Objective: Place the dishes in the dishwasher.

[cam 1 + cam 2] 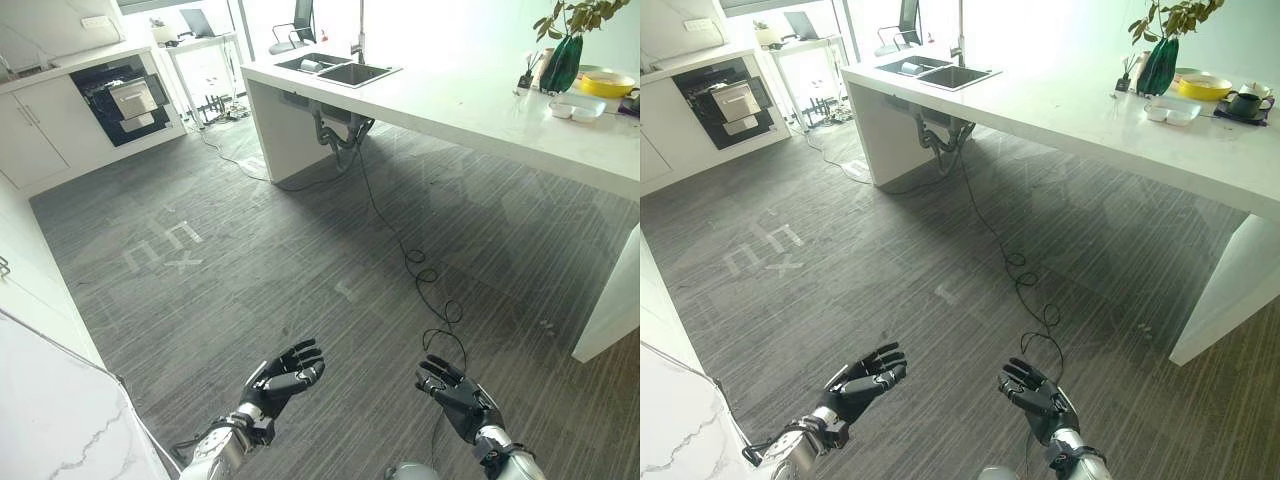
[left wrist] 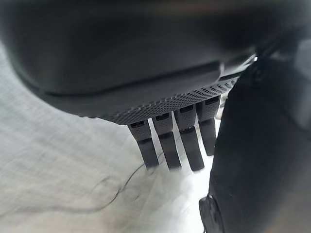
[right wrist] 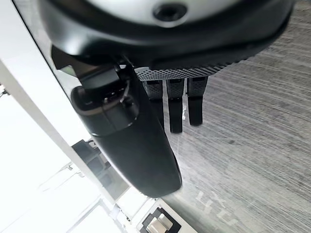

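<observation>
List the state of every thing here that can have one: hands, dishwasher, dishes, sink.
Left hand: open, fingers straight, holding nothing, above the floor.
Right hand: open, empty, above the floor.
Black built-in dishwasher in the white cabinets: door shut, light cloths hanging on its front.
Yellow bowl: upright on the white counter.
White shallow dish: on that counter, beside the bowl.
Steel sink: contents unclear.

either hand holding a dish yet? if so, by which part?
Nothing held. The left hand and right hand are open above the grey wood-grain floor.
</observation>
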{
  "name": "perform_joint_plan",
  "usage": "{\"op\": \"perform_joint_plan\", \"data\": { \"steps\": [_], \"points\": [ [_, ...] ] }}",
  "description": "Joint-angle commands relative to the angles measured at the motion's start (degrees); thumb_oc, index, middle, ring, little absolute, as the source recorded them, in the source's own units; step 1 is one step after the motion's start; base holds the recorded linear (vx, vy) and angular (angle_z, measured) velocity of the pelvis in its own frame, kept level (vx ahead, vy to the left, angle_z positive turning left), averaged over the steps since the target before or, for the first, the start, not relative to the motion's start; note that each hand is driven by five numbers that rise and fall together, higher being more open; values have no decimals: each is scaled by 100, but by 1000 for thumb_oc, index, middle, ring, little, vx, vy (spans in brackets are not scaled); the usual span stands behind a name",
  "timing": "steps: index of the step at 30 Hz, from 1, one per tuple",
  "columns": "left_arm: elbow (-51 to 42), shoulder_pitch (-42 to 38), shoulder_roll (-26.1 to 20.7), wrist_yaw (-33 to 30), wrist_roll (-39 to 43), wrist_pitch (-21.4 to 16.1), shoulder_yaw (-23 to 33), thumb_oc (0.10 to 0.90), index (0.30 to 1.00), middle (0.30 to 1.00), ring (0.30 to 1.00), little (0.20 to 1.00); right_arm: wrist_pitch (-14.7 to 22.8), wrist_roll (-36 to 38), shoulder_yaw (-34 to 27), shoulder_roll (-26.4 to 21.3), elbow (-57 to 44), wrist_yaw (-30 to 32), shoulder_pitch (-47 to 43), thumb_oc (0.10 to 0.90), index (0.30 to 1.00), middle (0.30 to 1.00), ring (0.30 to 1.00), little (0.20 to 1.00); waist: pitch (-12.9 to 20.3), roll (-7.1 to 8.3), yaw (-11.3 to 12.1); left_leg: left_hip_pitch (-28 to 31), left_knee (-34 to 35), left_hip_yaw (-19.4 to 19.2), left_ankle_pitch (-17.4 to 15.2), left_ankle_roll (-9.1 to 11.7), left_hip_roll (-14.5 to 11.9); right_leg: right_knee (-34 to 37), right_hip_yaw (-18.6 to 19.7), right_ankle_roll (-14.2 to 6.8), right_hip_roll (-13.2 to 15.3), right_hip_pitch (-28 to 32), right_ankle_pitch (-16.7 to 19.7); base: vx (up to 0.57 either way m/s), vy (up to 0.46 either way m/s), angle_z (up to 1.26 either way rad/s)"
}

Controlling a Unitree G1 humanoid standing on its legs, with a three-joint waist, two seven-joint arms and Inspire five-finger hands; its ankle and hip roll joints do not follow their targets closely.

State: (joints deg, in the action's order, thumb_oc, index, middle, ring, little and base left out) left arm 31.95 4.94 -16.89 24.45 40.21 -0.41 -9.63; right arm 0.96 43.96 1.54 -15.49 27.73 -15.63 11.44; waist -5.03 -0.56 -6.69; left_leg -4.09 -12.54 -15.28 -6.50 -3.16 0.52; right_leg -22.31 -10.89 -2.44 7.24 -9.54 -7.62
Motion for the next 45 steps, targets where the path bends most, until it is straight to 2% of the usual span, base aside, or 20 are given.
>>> {"op": "perform_joint_plan", "data": {
  "steps": [1,6,7,9,10,12,13,15,18,23,24,26,30,33,35,36,38,40,43,45],
  "points": [
    [39,-400,-155,-99,-161,-136,-34,800,900,900,900,900,-55,-346,103,-167,-78,211,-466,800,900,900,900,900,-19,-19,-61,47,-465,-277,-945,344,-394,512,-66,-490,-58,446,-470,0,0,0],
    [2187,-632,103,-344,-1357,-241,-130,800,900,900,900,900,240,-641,397,-196,1948,53,-724,800,900,900,900,900,-23,1,24,55,-465,-236,-917,402,-450,512,-147,-448,-110,486,-509,82,-158,12],
    [2518,-603,212,-906,-1640,-372,-61,800,900,900,900,900,297,-658,287,-145,2139,77,-655,800,900,900,900,900,-28,-1,-17,79,-465,-219,-886,443,-470,512,-72,-406,-211,483,-551,154,-267,3],
    [2772,-620,297,-1076,-1747,-708,162,800,900,900,900,900,420,-948,218,-223,2013,44,-608,800,900,900,900,900,-237,216,58,166,-465,-391,-573,413,-265,512,-32,-215,-16,507,-554,120,-239,-11],
    [2829,-707,305,-1030,-1846,-923,213,800,900,900,900,900,539,-969,249,-361,2152,18,-712,800,900,900,900,900,-527,315,159,-538,-1815,-159,-154,578,-515,512,12,-1,-32,667,-662,157,-157,-23],
    [2840,-772,293,-992,-1786,-1006,187,800,900,900,900,900,623,-1063,235,-443,2355,-92,-790,800,900,900,900,900,-627,271,192,-913,-1912,-240,350,603,-637,512,74,123,-146,663,-646,154,-32,-9],
    [2832,-773,297,-982,-1740,-1030,163,800,900,900,900,900,649,-1168,227,-455,2420,-113,-796,800,900,900,900,900,-656,210,197,-923,-1775,-184,320,694,-609,512,97,98,-219,794,-752,315,116,-2],
    [2695,-732,316,-1022,-1649,-994,113,800,900,900,900,900,680,-1618,246,-420,2628,8,-851,800,900,900,900,900,-669,38,307,-1018,-465,-422,564,631,-528,512,61,-4,-367,1111,-890,560,223,-26],
    [2726,-759,325,-962,-1588,-943,-18,800,900,900,900,900,756,-1663,284,-400,2788,130,-762,800,900,900,900,900,-615,-75,247,-1475,-465,-919,695,694,-1120,512,-261,-41,-383,1396,-1002,452,197,-5],
    [2806,-649,409,-932,-1558,-894,83,800,900,900,900,900,736,-1796,267,-309,2980,180,-773,800,900,900,900,900,-420,-11,333,-1441,-465,-940,407,520,-938,512,-119,-143,-459,1847,-1359,431,193,5],
    [2798,-602,396,-870,-1672,-823,161,800,900,900,900,900,690,-1809,193,-215,2973,234,-709,800,900,900,900,900,-301,63,367,-1237,-465,-1089,161,329,-770,512,-129,-187,-484,2106,-1407,500,232,-47],
    [2765,-604,333,-643,-1826,-860,143,800,900,900,900,900,681,-1924,115,-152,2812,302,-627,800,900,900,900,900,-210,43,269,-939,-465,-1157,-150,113,-551,436,-272,-390,-529,2379,-645,553,310,-29],
    [2565,-594,224,-698,-1853,-880,-116,800,900,900,900,900,663,-1725,177,-9,2397,679,-602,800,900,900,900,900,-184,109,230,-696,-465,-959,-619,-315,-61,-1743,-147,-1168,-434,1327,831,267,218,50],
    [2454,-660,152,-625,-1614,-886,-300,800,900,900,900,900,899,-1469,262,34,2422,769,-721,800,900,900,900,900,-326,-40,48,-443,-465,-567,-721,-189,-123,-1696,-166,-1007,-462,392,470,274,-32,63],
    [2413,-740,155,-538,-1782,-837,-389,800,900,900,900,900,1000,-1205,157,-32,2485,777,-696,800,900,900,900,900,-452,-133,-68,-272,-465,-281,-652,-42,-275,-189,-320,-688,-391,194,461,315,-267,97],
    [2443,-790,180,-499,-1809,-814,-410,800,900,900,900,900,1041,-1172,87,-60,2556,693,-654,800,900,900,900,900,-497,-102,-166,-112,-465,-168,-763,-27,-231,433,-322,-699,-267,110,638,393,-234,112],
    [2580,-869,238,-338,-1746,-916,-467,800,900,900,900,900,1125,-1257,-86,-123,2694,452,-544,800,900,900,900,900,-574,45,-391,291,-465,0,-1117,-50,-2,512,-26,-889,279,-875,866,466,-250,128],
    [2624,-864,271,-238,-1676,-1174,-571,800,900,900,900,900,1176,-1288,-247,-129,2780,336,-470,800,900,900,900,900,-628,56,-462,513,-465,120,-1311,-29,60,512,105,-984,493,-1445,894,476,-232,62],
    [2525,-765,218,-337,-1868,-1471,-665,800,900,900,900,900,1168,-1214,-280,-82,2843,525,-370,800,900,900,900,900,-651,93,-450,856,-465,292,-1453,-1,164,512,169,-987,357,-1200,839,467,-359,-12],
    [2612,-745,277,-469,-1815,-1303,-615,800,900,900,900,900,1177,-1151,-166,-31,2949,735,-389,800,900,900,900,900,-497,147,-472,1144,-465,379,-1543,69,214,512,283,-851,192,-948,930,573,-447,23]
  ]
}}
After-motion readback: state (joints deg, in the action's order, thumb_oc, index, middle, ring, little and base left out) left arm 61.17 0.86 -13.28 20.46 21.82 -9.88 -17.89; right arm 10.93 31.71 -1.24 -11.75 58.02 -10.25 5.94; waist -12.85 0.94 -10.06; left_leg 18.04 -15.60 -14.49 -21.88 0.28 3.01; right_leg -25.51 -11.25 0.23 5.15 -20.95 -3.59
